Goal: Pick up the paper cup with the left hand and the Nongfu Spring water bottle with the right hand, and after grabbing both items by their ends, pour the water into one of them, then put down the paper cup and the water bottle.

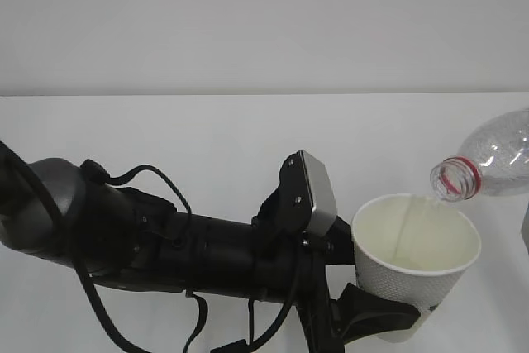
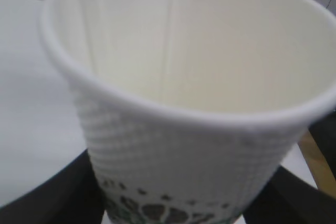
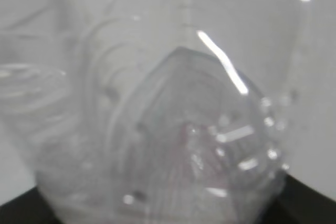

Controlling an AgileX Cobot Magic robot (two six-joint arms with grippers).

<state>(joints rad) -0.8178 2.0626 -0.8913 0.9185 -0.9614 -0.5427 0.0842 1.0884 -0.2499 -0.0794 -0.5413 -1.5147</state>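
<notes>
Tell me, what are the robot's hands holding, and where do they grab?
The left gripper holds the cup around its lower wall. The bottle is tipped over the cup; the right wrist view suggests the right gripper clamps its bottom end, though the fingers barely show.

You get bright, even, soft light in the exterior view, with faint shadows on the white counter (image 1: 207, 146). Both wrist views are blurred: the paper cup (image 2: 189, 103) is soft, and glare streaks cross the Nongfu Spring water bottle (image 3: 173, 129).
</notes>
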